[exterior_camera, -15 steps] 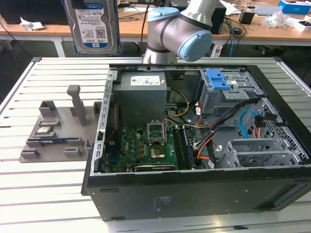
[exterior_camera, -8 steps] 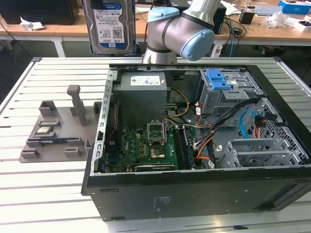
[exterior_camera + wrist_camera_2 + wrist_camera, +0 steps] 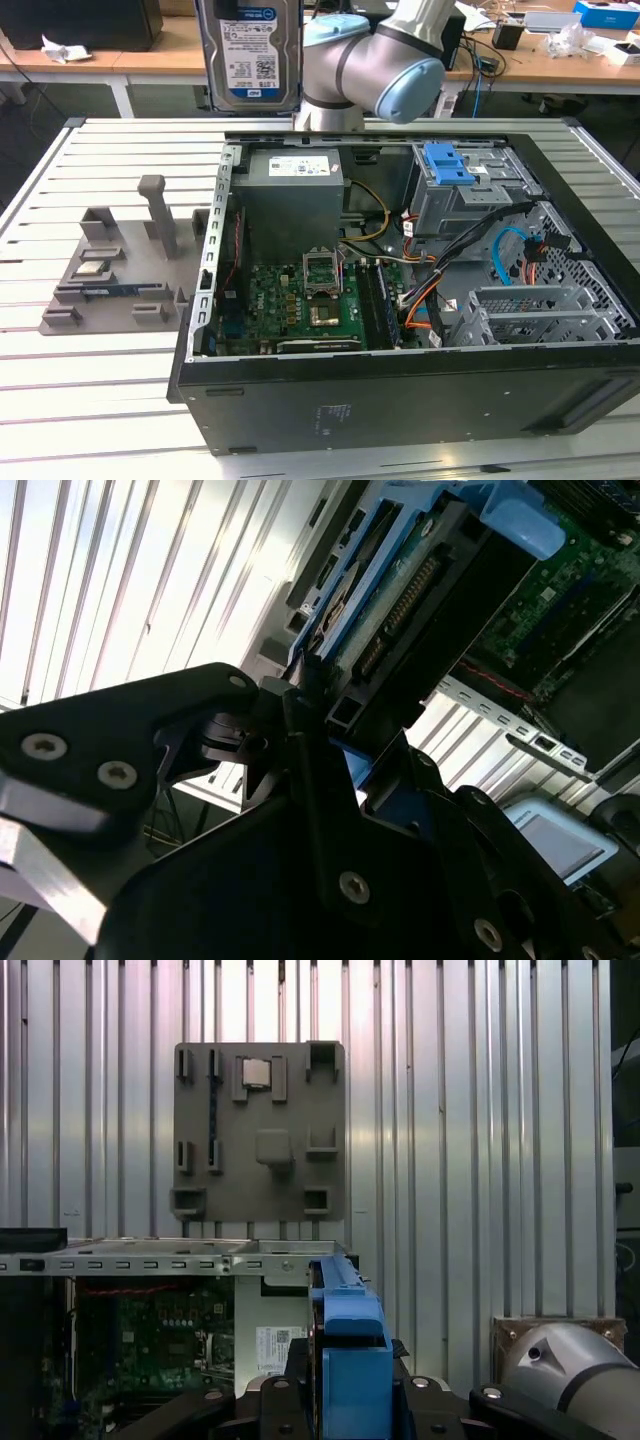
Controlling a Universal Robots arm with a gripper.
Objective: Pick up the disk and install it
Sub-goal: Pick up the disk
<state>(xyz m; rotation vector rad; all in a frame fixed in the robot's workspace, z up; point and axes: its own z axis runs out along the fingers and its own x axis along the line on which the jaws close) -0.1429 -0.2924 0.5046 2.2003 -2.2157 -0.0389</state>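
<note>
Disk: the disk (image 3: 250, 55) hangs upright in the air with its label toward the exterior camera, above the far edge of the computer case (image 3: 400, 400), just in front of the arm (image 3: 380, 60).
Hand: in the second wrist view the hand (image 3: 305, 695) is clamped on the disk's (image 3: 400, 590) blue-framed edge.
Case: it lies open on the slatted bench (image 3: 100, 420); the drive cage (image 3: 470, 195) sits far inside, toward the exterior view's right.
Fixture plate: the grey plate (image 3: 110, 290) lies on the bench on the exterior view's left, beside the case.

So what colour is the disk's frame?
Silver disk, bright blue plastic frame; clearest in the first wrist view.
</note>
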